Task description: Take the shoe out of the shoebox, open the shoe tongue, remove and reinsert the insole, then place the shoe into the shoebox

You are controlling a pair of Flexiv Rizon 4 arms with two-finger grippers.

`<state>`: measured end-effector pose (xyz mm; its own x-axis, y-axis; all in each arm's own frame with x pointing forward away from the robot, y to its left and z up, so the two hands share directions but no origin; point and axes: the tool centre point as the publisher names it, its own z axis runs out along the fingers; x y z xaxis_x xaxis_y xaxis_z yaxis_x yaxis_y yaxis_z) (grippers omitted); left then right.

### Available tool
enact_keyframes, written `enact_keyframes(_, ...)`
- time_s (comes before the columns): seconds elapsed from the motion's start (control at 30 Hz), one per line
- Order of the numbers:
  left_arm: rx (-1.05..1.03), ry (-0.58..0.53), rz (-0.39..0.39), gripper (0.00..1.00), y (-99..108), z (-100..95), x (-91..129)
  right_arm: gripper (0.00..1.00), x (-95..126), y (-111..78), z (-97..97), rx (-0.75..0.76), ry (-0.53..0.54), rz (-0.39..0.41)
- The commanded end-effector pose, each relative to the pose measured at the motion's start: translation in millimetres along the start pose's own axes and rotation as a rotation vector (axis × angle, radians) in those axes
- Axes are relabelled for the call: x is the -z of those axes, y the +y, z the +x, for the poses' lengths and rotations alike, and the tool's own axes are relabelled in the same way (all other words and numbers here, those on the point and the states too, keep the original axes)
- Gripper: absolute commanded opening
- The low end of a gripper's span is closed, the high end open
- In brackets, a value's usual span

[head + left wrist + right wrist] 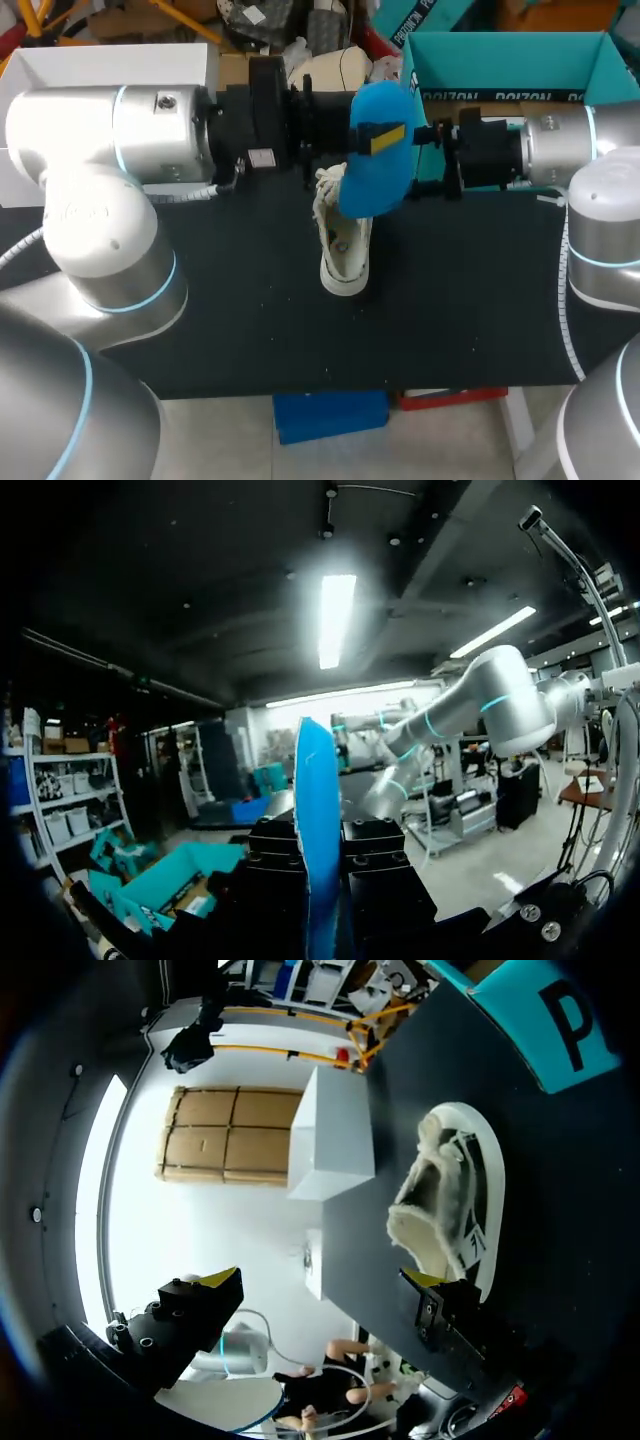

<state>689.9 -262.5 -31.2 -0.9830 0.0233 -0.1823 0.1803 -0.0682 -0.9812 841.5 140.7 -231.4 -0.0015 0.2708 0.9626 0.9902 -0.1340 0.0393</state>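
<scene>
Blue insole (378, 165) clamped edge-on in left gripper (318, 885), held over white shoe (343, 250) on black table (230, 320), right gripper (320, 1280) fingers spread wide

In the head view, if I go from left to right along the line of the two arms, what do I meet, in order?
In order: left arm → blue insole, clamped in the left pincer → right pincer → right arm. The shoe overlaps the insole, so I leave it out.
</scene>
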Motion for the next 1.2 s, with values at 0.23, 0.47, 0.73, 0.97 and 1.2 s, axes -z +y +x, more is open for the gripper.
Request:
enact_keyframes(0.23,0.012,-0.008,0.036,0.0,19,4.8,-5,1.0,-1,-0.3,-0.6,0.0,0.001,-0.002)
enact_keyframes(0.47,0.012,-0.008,0.036,0.0,19,4.8,-5,1.0,-1,-0.3,-0.6,0.0,0.001,-0.002)
enact_keyframes(0.73,-0.317,0.033,0.106,0.0,25,63.4,-5,1.0,-1,-0.3,-0.6,0.0,0.001,-0.002)
enact_keyframes(0.97,-0.632,0.003,0.054,0.0,58,74.1,13,1.0,-1,-0.3,-0.6,0.0,0.001,-0.002)
enact_keyframes(1.2,-0.678,0.071,0.082,0.0,80,82.0,20,1.0,-1,-0.3,-0.6,0.0,0.001,-0.002)
